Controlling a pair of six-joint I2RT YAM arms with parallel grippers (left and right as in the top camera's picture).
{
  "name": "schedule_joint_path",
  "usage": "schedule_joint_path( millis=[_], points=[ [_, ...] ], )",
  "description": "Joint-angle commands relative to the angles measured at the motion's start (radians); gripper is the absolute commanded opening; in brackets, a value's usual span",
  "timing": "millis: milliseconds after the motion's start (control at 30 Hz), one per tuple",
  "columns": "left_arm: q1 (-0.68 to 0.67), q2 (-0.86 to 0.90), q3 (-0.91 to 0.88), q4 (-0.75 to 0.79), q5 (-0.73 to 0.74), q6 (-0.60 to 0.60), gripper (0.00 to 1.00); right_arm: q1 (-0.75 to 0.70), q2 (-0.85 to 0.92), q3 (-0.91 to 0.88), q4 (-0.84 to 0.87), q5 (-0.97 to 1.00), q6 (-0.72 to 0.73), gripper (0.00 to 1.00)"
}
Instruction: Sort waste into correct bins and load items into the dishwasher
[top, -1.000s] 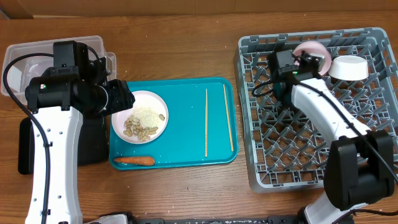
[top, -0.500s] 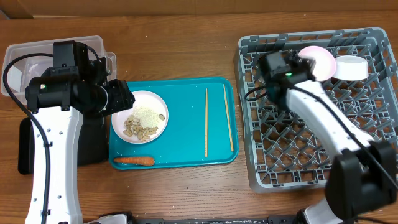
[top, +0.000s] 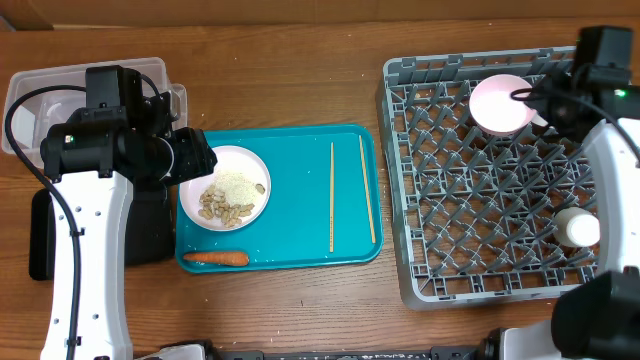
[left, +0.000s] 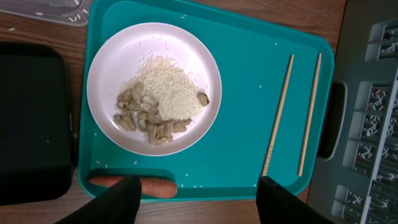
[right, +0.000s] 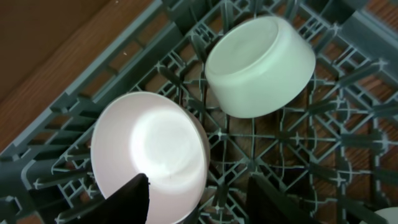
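The left claw (left: 200, 182) hangs over the near edge of the teal tray (left: 249, 56), its fingers spread wide with nothing held. Straight ahead of it, on the side of the finger nearer the black tray (left: 31, 124), sits the white plate (left: 154, 87) with a heap of rice (left: 168, 93) and a cluster of nuts (left: 140, 121). The carrot (left: 155, 186) lies along the tray's edge right at that same fingertip; I cannot tell whether they touch. Ahead of the other finger the two chopsticks (left: 278, 115) lie side by side, slightly apart. The clear tub (top: 40, 90) stands on the table (top: 300, 60) behind this arm.

The right claw (right: 199, 180) hovers over the far corner of the dish rack (top: 480, 230), also wide and empty. The pinkish bowl (right: 149, 155) rests in the rack just below one finger, near the rack's wall, its round face turned up. The second bowl (right: 261, 65) sits bottom-up further ahead of the claw, just beside the first.
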Motion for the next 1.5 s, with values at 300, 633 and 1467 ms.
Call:
schedule_joint_path(
  millis=[300, 633, 1467],
  points=[
    [0.003, -0.004, 0.017, 0.001, -0.005, -0.003, 0.62, -0.037, 0.220, 0.008, -0.013, -0.208, -0.008, 0.27],
    [0.003, -0.004, 0.017, 0.001, -0.005, -0.003, 0.62, -0.041, 0.117, 0.132, -0.013, 0.086, -0.010, 0.04],
    [0.003, -0.004, 0.017, 0.004, 0.010, -0.003, 0.63, 0.192, 0.304, 0.037, -0.032, 1.049, 0.018, 0.04]
  ],
)
